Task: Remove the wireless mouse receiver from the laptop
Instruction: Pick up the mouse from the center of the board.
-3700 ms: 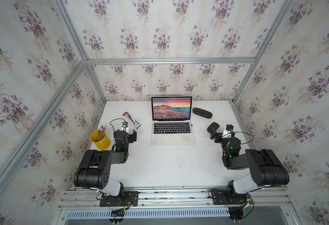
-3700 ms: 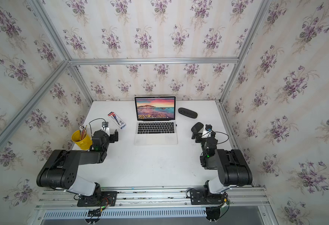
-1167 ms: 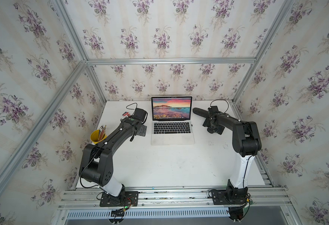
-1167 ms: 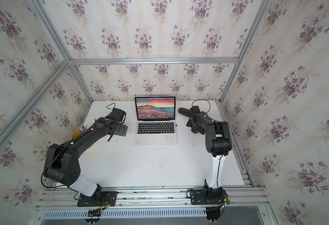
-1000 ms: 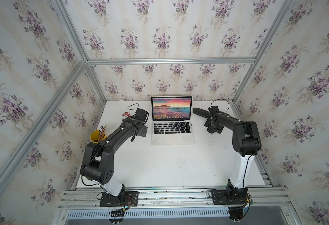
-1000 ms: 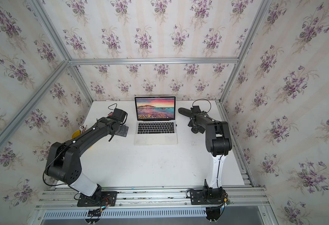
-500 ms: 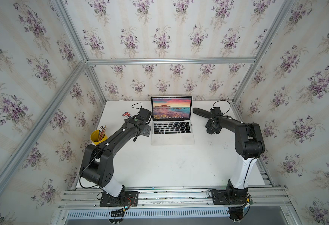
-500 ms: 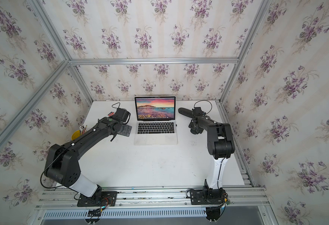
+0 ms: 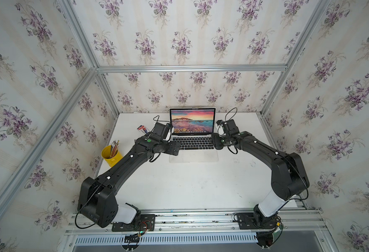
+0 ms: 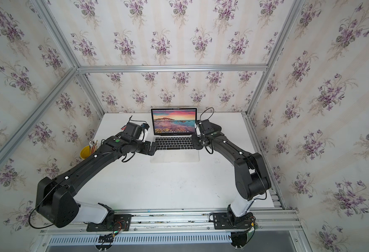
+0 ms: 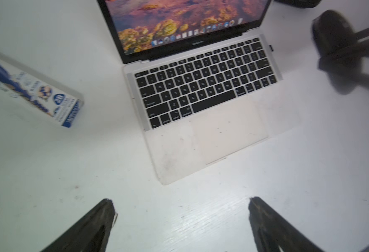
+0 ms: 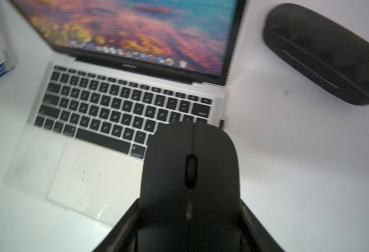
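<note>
At the right edge of the laptop (image 12: 124,113), the receiver (image 12: 222,123) sits plugged in, just past the nose of the mouse (image 12: 190,157). My right gripper (image 12: 190,203) clasps that mouse by its flanks. My left gripper (image 11: 180,199) hangs spread wide off the laptop's left side. I judge I'm clearing the mouse out of the way. Next I must bring it over to my left gripper, then pinch the stub and pull it straight out.

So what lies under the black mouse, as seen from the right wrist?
The mouse, between the right jaws, hides a corner of the laptop keyboard and part of the table. Just past it the receiver shows, blurred, at the laptop's side.
</note>
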Motion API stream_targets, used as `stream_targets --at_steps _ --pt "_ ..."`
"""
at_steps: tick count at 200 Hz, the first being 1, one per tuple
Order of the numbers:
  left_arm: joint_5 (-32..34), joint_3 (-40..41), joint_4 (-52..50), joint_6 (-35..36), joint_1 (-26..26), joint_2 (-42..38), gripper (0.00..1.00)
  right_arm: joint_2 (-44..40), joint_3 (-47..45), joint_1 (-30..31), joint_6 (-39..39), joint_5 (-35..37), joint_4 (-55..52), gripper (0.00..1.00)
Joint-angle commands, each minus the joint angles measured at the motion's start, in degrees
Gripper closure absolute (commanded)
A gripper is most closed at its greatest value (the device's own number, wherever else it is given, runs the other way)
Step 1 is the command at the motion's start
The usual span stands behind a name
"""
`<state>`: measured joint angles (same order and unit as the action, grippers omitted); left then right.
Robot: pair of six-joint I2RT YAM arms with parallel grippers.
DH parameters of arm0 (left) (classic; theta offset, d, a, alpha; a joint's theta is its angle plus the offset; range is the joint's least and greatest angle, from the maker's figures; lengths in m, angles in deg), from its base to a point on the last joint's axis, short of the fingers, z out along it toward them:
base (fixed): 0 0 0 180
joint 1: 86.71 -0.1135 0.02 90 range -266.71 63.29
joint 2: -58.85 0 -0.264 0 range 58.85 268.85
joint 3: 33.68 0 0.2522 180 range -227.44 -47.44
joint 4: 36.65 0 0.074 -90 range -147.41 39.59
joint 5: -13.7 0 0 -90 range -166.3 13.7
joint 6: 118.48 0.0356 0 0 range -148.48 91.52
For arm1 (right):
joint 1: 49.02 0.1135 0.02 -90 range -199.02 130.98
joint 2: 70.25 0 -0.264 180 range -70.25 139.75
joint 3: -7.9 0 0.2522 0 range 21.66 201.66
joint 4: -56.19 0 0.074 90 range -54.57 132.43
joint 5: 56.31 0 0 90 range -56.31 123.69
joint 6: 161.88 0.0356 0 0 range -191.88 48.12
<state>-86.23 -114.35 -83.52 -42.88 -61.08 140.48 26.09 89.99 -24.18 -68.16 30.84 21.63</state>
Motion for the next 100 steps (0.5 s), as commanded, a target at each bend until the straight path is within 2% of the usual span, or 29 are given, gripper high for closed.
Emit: stream_targets --at_steps 1,19,23,42,68,100 --pt "-13.90 1.26 7.10 -4.62 0.60 -0.19 0.01 -1.16 -0.20 3.44 -7.35 -2.59 1.79 0.69" --pt "-18.59 2.92 12.20 -7.92 1.22 -0.16 0.01 -2.23 -0.23 5.57 -9.30 -4.85 3.02 0.69" --pt "-19.30 3.27 13.28 -8.68 1.26 -0.08 0.01 -2.52 -0.29 7.88 -9.49 -5.46 3.39 0.69" --pt "-21.69 5.23 18.61 -12.50 1.54 0.20 0.01 -4.18 -1.45 9.23 -9.71 -8.62 5.81 0.69" --pt "-21.53 8.25 25.16 -17.50 1.56 0.19 0.01 -5.76 -2.30 11.07 -10.52 -11.06 6.61 0.69" --pt "-22.69 11.16 33.85 -24.02 1.62 1.80 0.01 -6.42 -3.03 13.08 -11.20 -10.78 7.00 0.69"
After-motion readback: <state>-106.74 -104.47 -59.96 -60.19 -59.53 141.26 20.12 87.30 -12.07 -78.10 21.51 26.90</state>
